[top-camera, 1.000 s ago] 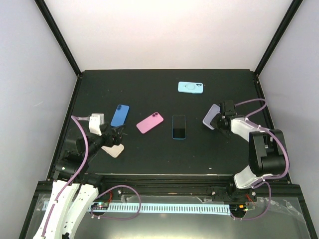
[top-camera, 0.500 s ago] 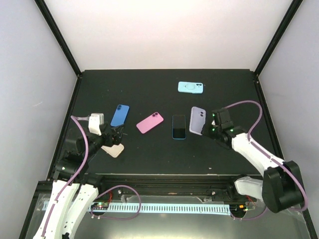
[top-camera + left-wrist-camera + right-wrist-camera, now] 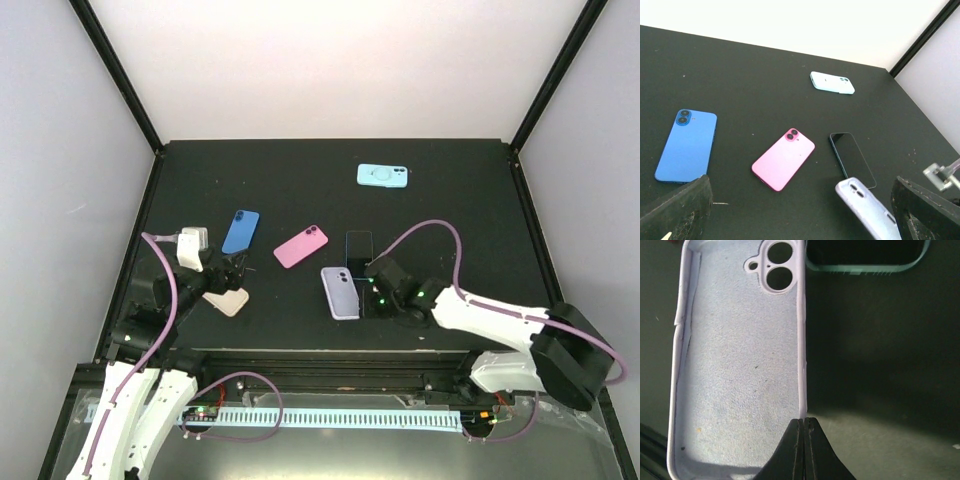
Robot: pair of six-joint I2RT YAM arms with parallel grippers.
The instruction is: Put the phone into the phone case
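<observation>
The phone case [image 3: 735,365] looks matt and felt-lined, the table [image 3: 290,180] matt black.

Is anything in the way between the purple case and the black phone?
Nothing I can see. The right gripper pinches the case by its rim, right beside the black phone, with only bare table between them.

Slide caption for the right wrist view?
Right gripper shut on the rim of the lilac case, its inside toward the camera; teal-edged phone beyond.
</observation>
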